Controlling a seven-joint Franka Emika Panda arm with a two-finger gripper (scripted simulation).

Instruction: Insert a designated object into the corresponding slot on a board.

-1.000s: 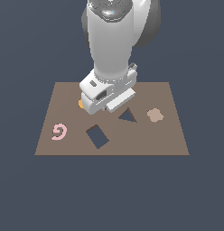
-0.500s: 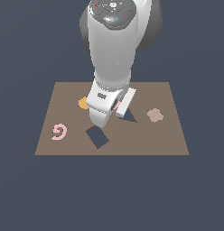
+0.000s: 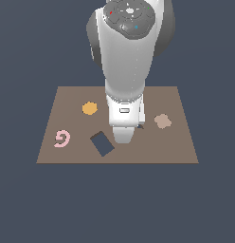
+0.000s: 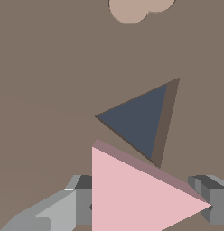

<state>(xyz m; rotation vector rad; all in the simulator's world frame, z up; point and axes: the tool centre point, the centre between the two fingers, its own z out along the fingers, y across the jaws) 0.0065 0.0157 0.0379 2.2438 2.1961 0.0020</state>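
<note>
One board [image 3: 185, 147], two dark cut-outs, four loose pieces: triangle [image 4: 132, 194], hexagon [image 3: 90, 108], spiral [image 3: 62, 138], tan blob [image 3: 162, 121].

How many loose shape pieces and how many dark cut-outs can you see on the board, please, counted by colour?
Pink pieces: 2, the triangle held by the end effector and the spiral
Orange pieces: 1, the hexagon
Tan pieces: 1, the lobed piece
Dark cut-outs: 2, the triangular slot and the rectangular cut-out
Total: 6
</note>
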